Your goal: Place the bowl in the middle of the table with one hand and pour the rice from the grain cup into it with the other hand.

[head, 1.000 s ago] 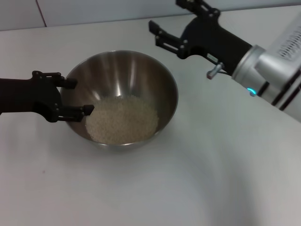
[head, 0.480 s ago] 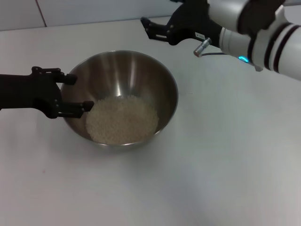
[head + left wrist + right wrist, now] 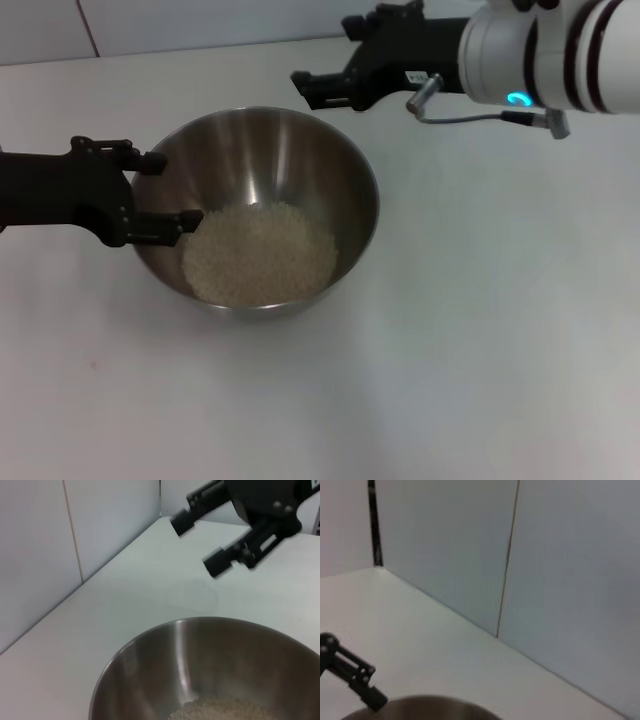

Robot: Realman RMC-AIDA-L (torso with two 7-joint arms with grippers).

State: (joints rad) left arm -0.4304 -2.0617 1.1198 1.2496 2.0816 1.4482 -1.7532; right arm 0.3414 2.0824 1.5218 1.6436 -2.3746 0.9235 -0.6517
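The steel bowl [image 3: 300, 160] stands mid-table with a mound of rice [image 3: 260, 252] in it; both also show in the left wrist view, the bowl [image 3: 150, 665] and the rice [image 3: 220, 711]. My left gripper [image 3: 175, 188] is open at the bowl's left rim, one finger [image 3: 170, 222] reaching over the rim above the rice. My right gripper [image 3: 322, 52] is open and empty, hovering beyond the bowl's far rim; it also shows in the left wrist view [image 3: 195, 545]. The grain cup is not clearly seen; a faint clear outline [image 3: 196, 591] lies on the table [image 3: 480, 330] below the right gripper.
A pale wall with panel seams [image 3: 509, 560] runs along the table's back edge. The right arm's white forearm [image 3: 540, 50] reaches in from the back right. My left gripper's finger [image 3: 355, 677] shows in the right wrist view beside the bowl's rim [image 3: 430, 702].
My right arm has swung left and turned, its open gripper now lying level behind the bowl's far rim. My left gripper has edged slightly farther back at the bowl's rim.
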